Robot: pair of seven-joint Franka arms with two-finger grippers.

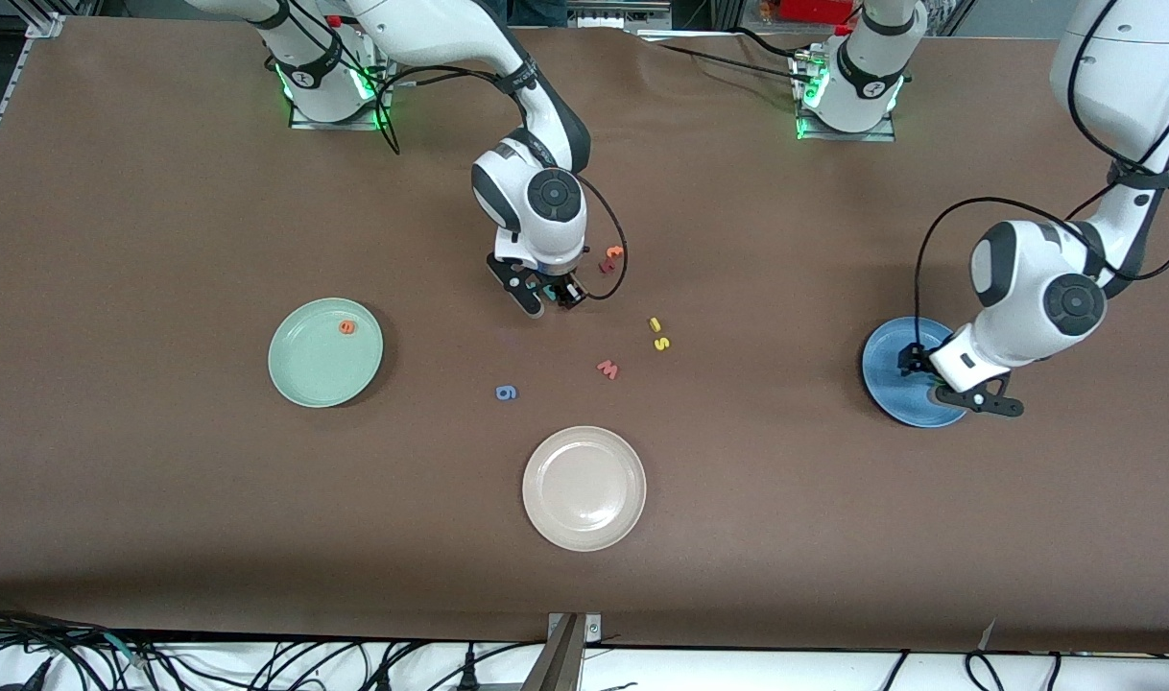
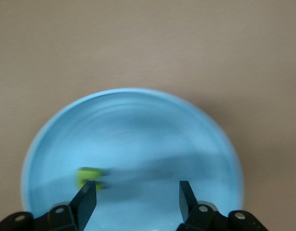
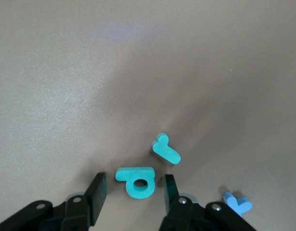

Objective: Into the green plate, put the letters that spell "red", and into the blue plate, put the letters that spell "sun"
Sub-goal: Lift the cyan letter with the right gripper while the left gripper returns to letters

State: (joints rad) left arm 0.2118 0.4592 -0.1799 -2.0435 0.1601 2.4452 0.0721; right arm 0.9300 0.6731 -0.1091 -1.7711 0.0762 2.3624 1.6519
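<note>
Over the blue plate (image 2: 138,144), our left tool (image 2: 135,192) gapes empty above a yellow-green letter (image 2: 90,177) (too blurred to read). Our right tool (image 3: 132,192) straddles the teal "d" (image 3: 136,180) unclosed; closing could nudge the neighbouring "r" (image 3: 165,149).

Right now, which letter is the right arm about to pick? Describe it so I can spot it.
Find the right end effector low over mid-table, farther from the front camera than the beige plate. Between its open fingers lies the teal "d". The teal "r" beside it has no closed ring.
</note>
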